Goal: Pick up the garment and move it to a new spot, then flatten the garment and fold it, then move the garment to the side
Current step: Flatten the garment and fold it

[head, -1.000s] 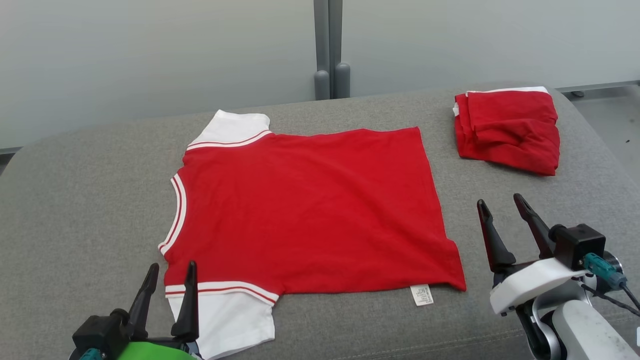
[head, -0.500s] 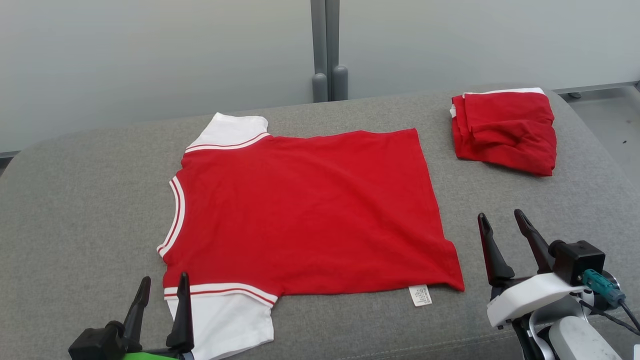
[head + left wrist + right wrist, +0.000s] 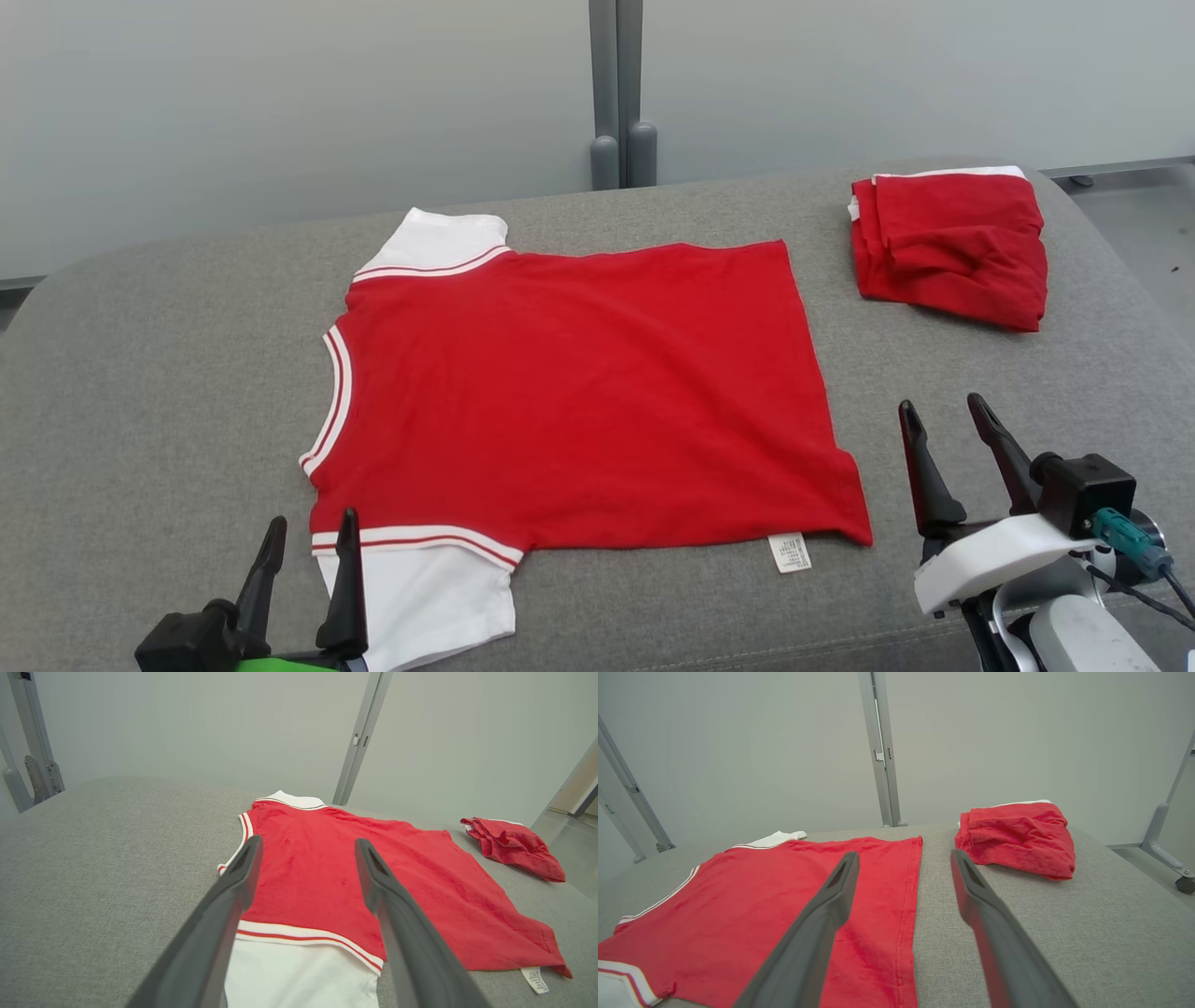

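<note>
A grey padded surface (image 3: 140, 392) has a red shirt (image 3: 579, 392) spread flat across its middle. Open fabric lies on the left, along the near edge, and in a strip between the shirt and a folded red garment (image 3: 952, 247) at the far right corner. Behind the far edge, a pale wall (image 3: 280, 112) and a grey post (image 3: 616, 93) close off the back.

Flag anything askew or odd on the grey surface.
Minor only: the shirt lies flat, but its white label pokes out beyond the near edge, and the folded red garment at far right is rumpled.
</note>
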